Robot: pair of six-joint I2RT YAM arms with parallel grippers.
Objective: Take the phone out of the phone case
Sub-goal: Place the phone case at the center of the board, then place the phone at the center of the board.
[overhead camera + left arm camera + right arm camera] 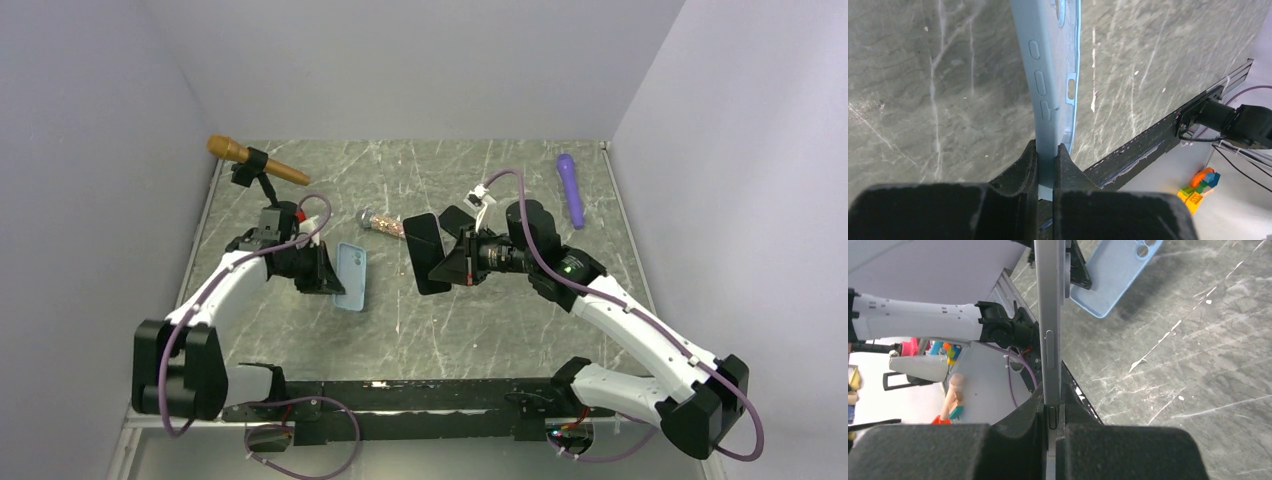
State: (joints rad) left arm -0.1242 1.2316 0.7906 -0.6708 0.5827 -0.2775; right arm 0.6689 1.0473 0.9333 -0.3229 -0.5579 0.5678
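- Left gripper [1047, 152] clamped tight on the edge of the blue phone case [1050, 75], left of centre on the table [500, 320].
- Right gripper [1052, 402] pinches the phone [1049, 310], out of the case, clearly apart.

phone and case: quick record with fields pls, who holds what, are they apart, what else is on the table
phone: held on edge by the right gripper
phone case: light blue, empty, pinched by the left gripper
phone vs phone case: apart, not touching
task state: phone looks already out
also on table: gold microphone, glitter-filled tube, purple stick
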